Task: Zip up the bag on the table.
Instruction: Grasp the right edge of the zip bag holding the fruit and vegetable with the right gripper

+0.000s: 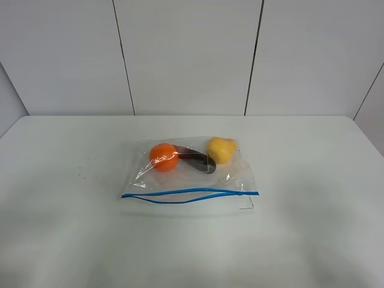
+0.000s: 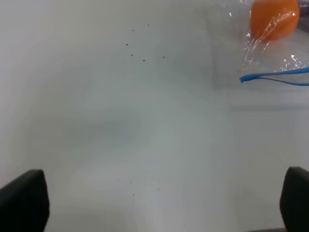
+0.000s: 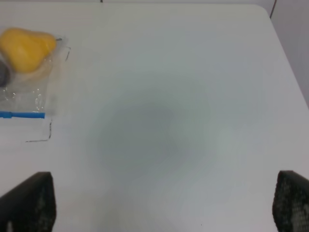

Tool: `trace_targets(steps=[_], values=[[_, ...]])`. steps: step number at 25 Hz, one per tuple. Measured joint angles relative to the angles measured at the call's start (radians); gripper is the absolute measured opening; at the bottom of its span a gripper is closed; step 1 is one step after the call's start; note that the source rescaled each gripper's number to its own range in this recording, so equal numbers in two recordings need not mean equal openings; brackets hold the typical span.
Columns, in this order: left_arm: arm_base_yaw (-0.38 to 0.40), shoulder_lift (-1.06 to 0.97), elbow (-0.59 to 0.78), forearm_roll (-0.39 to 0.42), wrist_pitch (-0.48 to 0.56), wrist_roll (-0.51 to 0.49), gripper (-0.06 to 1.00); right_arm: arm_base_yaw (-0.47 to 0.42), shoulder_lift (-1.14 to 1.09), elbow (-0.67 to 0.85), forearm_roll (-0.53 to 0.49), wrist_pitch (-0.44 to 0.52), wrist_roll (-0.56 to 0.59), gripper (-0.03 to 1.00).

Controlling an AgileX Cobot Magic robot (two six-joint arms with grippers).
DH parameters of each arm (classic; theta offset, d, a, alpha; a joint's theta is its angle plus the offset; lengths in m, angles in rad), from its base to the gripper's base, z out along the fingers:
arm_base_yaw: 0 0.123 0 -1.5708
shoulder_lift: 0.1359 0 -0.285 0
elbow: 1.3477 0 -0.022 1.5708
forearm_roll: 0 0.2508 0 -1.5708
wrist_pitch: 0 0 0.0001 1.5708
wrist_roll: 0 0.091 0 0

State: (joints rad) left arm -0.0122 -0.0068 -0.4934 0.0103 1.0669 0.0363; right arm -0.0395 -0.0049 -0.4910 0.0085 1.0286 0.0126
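The clear zip bag [image 1: 198, 180] lies flat in the middle of the white table [image 1: 60, 240]. Through it I see an orange toy [image 1: 163, 156], a purple one [image 1: 198, 160] and a yellow one [image 1: 221, 149]. Its blue zipper strip [image 1: 189, 195] runs along the near edge, its two tracks gaping apart along the left and middle and meeting near the right end. No arm shows in the exterior view. My left gripper [image 2: 159, 203] is open and empty over bare table, left of the bag's corner [image 2: 270, 63]. My right gripper [image 3: 164, 203] is open and empty, right of the bag's other corner [image 3: 29, 92].
A white panelled wall [image 1: 186, 54] stands behind the table's far edge. A few small dark specks [image 1: 81, 176] mark the tabletop left of the bag. The table's rounded far right corner [image 3: 263, 9] shows in the right wrist view.
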Motion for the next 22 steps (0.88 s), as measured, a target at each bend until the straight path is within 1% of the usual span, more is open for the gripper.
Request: trace_targets(steps=[22], values=[[0.0, 0.0, 0.0, 0.0, 0.0, 0.0, 1.0, 0.0, 0.0, 0.0, 0.004, 0.0, 0.0, 1.0]])
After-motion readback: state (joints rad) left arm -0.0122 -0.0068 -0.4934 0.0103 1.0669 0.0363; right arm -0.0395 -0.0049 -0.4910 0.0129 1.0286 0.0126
